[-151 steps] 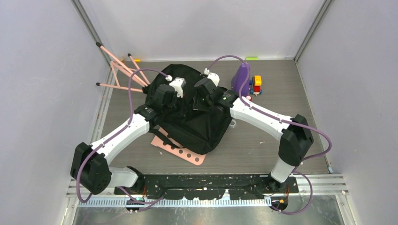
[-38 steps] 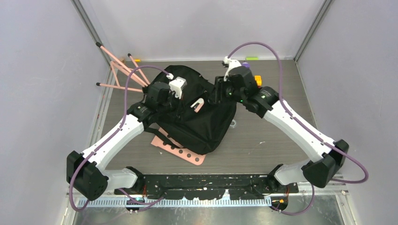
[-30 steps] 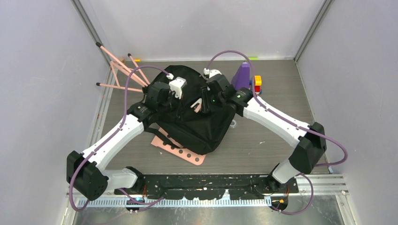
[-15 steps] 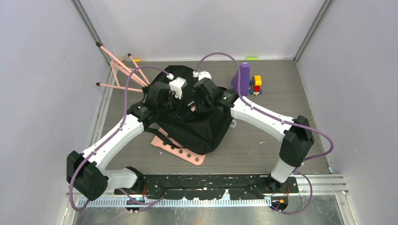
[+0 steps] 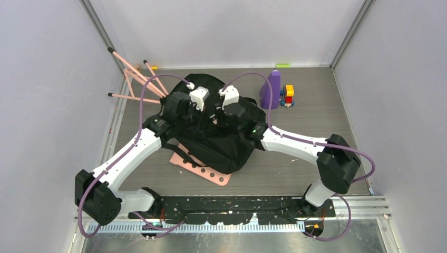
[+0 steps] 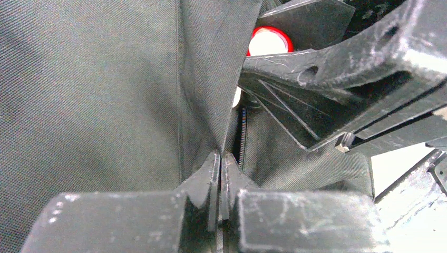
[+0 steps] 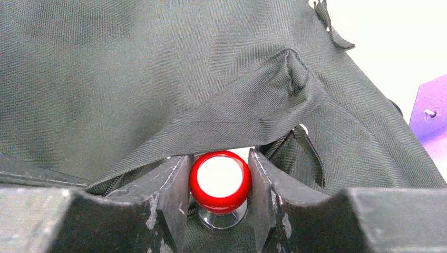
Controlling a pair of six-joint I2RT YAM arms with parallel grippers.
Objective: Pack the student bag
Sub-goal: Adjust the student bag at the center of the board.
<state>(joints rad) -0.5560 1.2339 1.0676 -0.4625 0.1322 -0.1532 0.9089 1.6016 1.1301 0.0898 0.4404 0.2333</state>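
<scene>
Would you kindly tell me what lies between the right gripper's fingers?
A round red-and-white knob on a metal stem, touching both fingers of the right gripper, under the flap of the black fabric backpack; the right wrist view shows it.

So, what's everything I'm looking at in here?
student bag: one, black, middle of the table
pink board: one, pink with holes, partly under the bag
rods: several, pink with black tips, far left
purple object: one, upright, right of the bag
toy blocks: small stack, yellow, red, blue, beside the purple object
red knob: one, white face, at the bag's opening
table: one, grey-brown
left gripper: black, pinching bag fabric
right gripper: black, holding the red knob
</scene>
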